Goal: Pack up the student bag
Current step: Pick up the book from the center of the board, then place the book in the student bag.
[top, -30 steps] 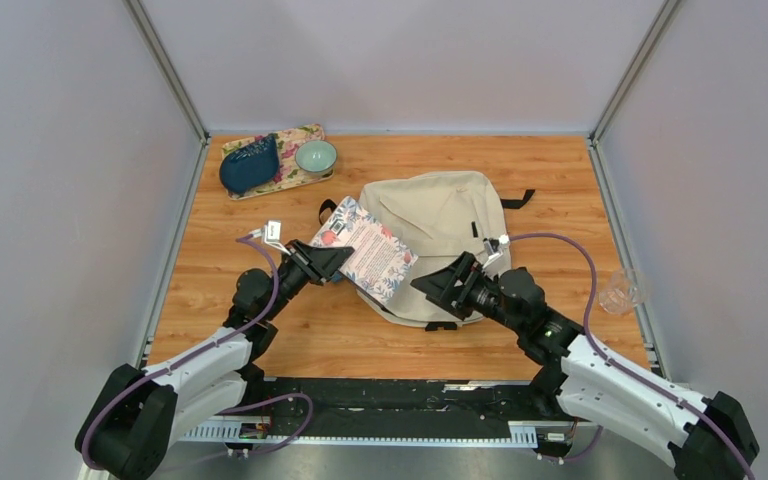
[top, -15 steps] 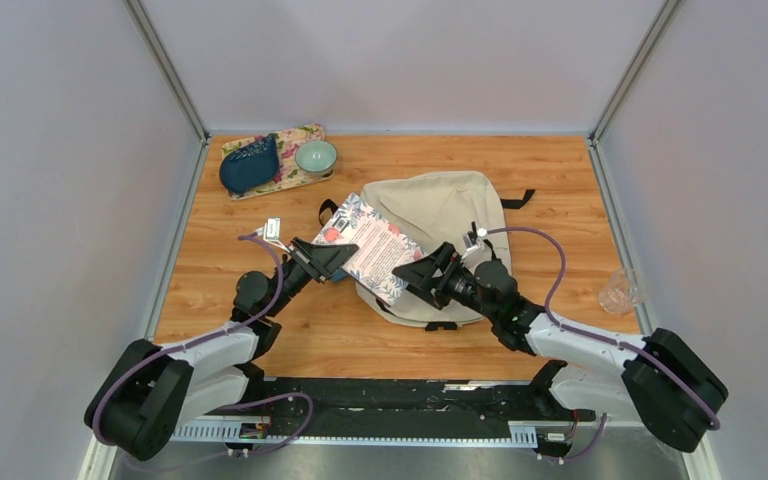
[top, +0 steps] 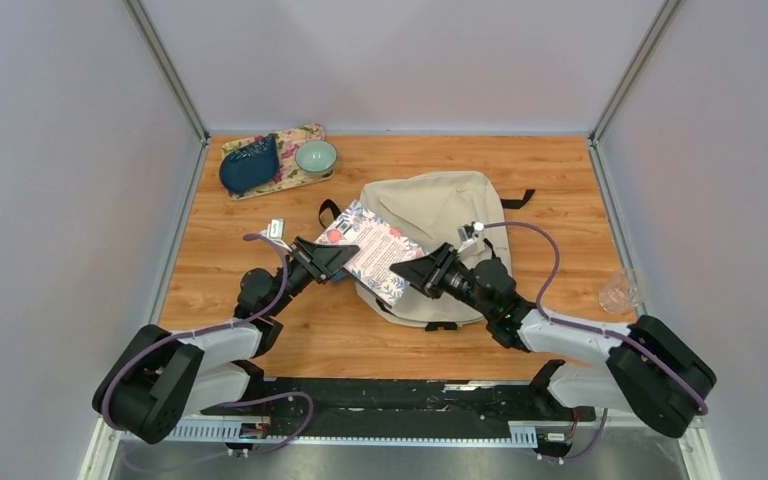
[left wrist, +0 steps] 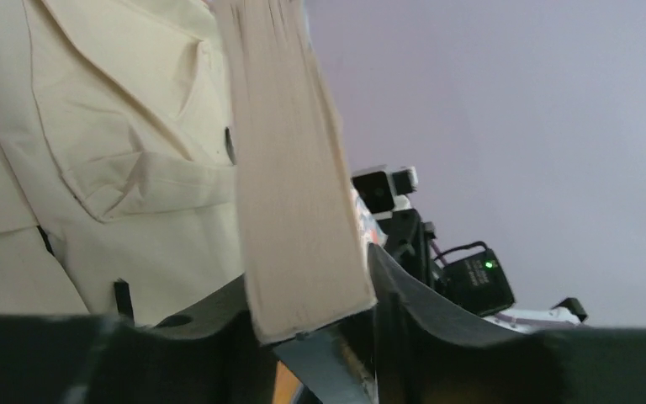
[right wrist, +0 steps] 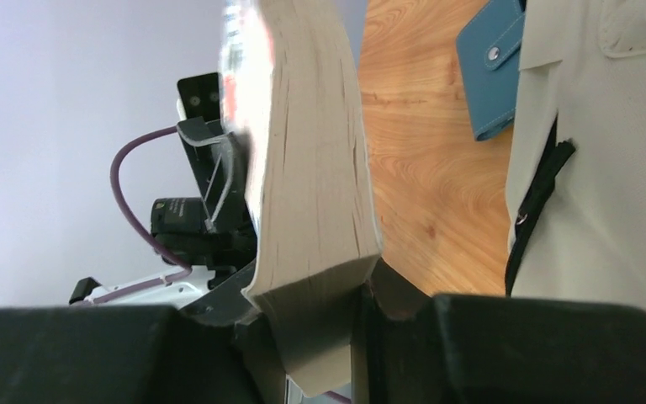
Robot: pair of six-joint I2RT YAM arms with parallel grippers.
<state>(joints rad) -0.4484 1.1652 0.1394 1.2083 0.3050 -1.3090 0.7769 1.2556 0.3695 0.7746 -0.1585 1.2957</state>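
Centred on the orange-brown wooden surface (top: 580,190), the large cream fabric student bag with black straps (top: 450,205) lies flat. Over its near-left edge a thick floral-covered paperback book (top: 372,245) is held tilted. The left jaws are opening to let go of its left corner and the right jaws clamp its near-right corner, probably to hand it over from the left gripper to the right.

One student bag (top: 450,210), one book (top: 370,245), one bowl (top: 316,156), one blue pouch (top: 250,166), one glass (top: 620,291).
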